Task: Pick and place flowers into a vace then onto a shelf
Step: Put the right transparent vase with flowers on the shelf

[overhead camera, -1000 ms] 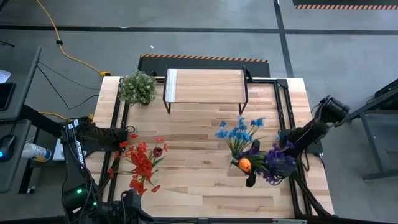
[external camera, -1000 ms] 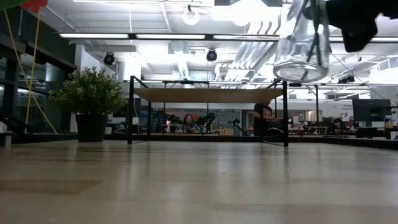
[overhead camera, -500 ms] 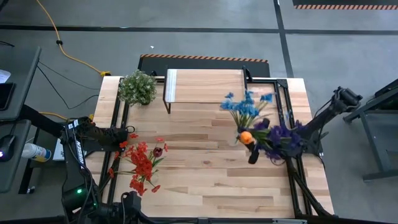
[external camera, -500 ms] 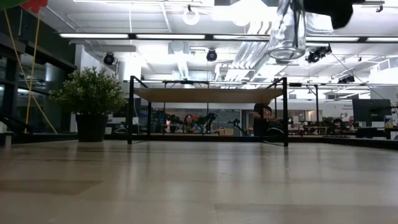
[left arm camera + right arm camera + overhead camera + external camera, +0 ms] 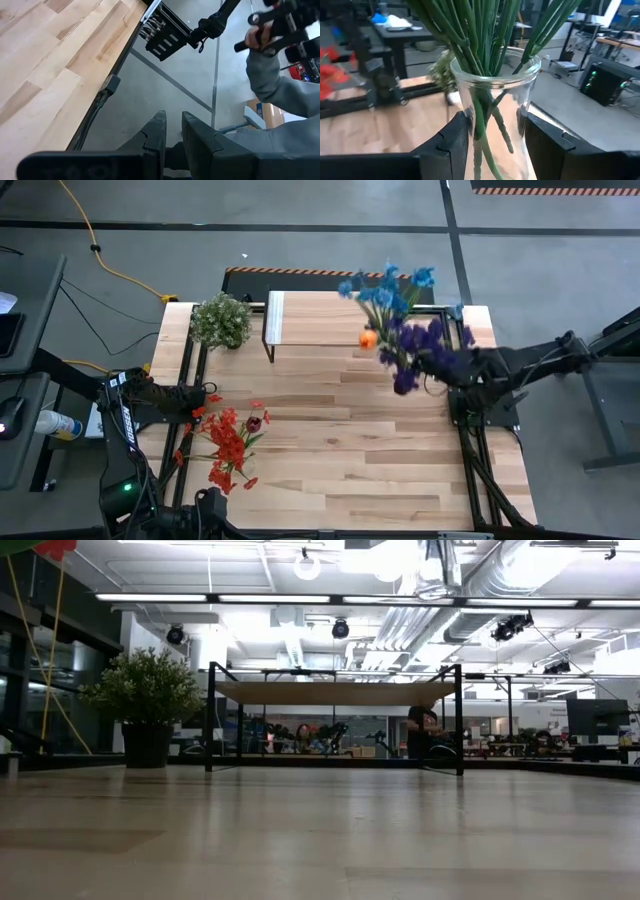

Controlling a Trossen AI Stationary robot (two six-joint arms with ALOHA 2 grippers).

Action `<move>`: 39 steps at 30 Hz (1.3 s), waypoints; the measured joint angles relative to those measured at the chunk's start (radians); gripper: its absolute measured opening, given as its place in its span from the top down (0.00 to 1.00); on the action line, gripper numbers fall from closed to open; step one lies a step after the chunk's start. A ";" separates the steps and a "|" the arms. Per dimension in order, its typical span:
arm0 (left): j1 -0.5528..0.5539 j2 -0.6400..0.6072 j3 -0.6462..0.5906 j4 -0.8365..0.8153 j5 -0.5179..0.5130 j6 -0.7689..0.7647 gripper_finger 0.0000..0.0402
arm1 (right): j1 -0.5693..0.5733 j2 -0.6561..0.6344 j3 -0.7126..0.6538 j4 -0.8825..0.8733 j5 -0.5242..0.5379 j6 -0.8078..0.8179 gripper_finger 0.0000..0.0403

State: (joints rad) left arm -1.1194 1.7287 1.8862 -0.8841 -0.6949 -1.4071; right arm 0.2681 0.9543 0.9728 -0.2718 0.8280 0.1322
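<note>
Progress reads clearly from the high view: the bouquet (image 5: 400,320) of blue and purple blooms with one orange tulip hangs in the air, carried by the right gripper (image 5: 450,368), its heads over the right end of the shelf (image 5: 325,318). The shelf top is not yet loaded. Red flowers (image 5: 228,442) and a dark tulip stand up above the table's left front, beside the left gripper (image 5: 205,395), so that bunch seems not to be in the vase.

Low view: the shelf (image 5: 335,692) stands bare at the far side, with the plant (image 5: 147,690) to its side; only a sliver of glass shows at the top edge, so the load is well above the shelf top.

Left wrist view: the left gripper (image 5: 171,131) has its fingers nearly pressed together with nothing between them, pointing off the table edge toward the floor. A person's sleeve and hand show beyond.

Right wrist view: the right gripper (image 5: 492,132) pinches the vase (image 5: 492,107) on both sides of its neck, green stems packed inside.

Judged so, filling is mostly done; setting the vase on the shelf remains, and perhaps the red bunch.
</note>
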 joint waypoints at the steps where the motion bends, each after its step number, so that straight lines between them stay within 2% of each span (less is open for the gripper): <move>1: 0.000 0.000 0.000 0.000 0.000 0.000 0.76 | -0.031 0.000 0.012 0.000 -0.019 -0.011 0.61; 11: 0.000 0.000 0.000 0.000 0.013 0.000 0.76 | -0.354 0.001 0.052 0.009 -0.261 -0.054 0.61; 18: 0.000 0.000 0.000 0.000 0.007 0.000 0.76 | -0.523 0.043 0.053 0.111 -0.409 -0.071 0.61; 24: 0.000 0.000 0.000 0.000 -0.002 -0.002 0.76 | -0.612 0.145 0.054 0.181 -0.495 -0.081 0.61; 31: 0.000 0.000 0.000 0.005 -0.022 -0.011 0.76 | -0.680 0.268 0.054 0.259 -0.530 -0.093 0.61; 39: 0.000 0.000 0.000 0.023 -0.023 -0.011 0.76 | -0.765 0.297 0.054 0.255 -0.594 -0.089 0.61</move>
State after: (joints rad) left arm -1.1194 1.7290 1.8862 -0.8608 -0.7184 -1.4181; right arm -0.4973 1.2510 1.0264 -0.0172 0.2336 0.0429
